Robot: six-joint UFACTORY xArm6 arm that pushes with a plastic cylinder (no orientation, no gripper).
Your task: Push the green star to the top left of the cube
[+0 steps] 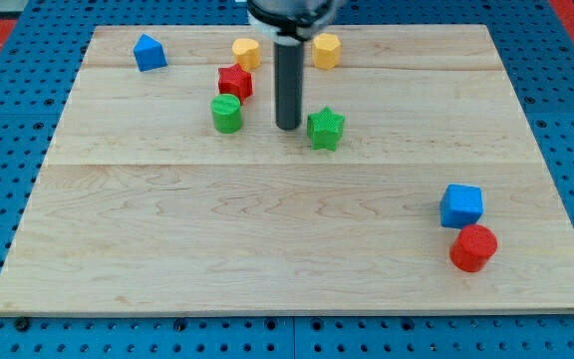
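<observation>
On the wooden surface (167, 249), upper centre of the frame, my tip (288, 127) sits just left of the green star (325, 128); the blue cube (461, 205) lies lower right; I see no pincer.

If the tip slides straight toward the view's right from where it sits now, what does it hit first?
Most likely the green star: my tip sits just to its left, level with it, with nothing between them.

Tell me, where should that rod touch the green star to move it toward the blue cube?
No gripping here, only pushing. The cube lies toward the view's bottom right of the green star, so my tip, now just on its left, should probably press its upper-left side, between two points.
</observation>
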